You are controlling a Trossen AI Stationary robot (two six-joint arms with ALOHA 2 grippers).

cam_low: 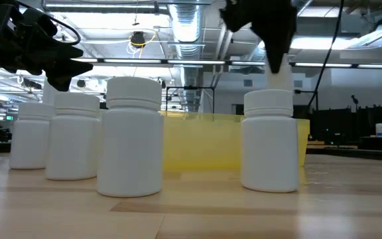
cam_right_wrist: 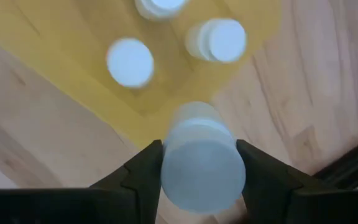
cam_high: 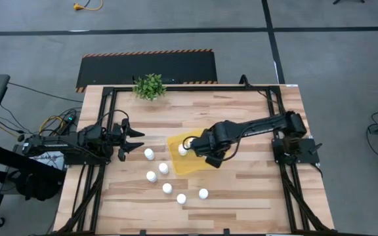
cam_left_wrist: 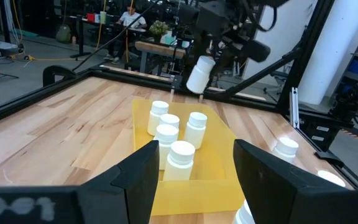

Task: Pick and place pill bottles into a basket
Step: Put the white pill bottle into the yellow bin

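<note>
Pill bottles: six on table, five in basket, one pinched by right gripper; left gripper spread, empty; labels blank

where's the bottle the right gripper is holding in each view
High: held bottle at the basket's right edge.
Low: top right, hanging from the right gripper.
Left wrist: top centre, tilted above the basket.
Right wrist: bottom centre, between the fingers.
Shared landmark: the yellow basket.

right gripper reaches mid-table, fingers clamped — left gripper waits, fingers parted.
</note>
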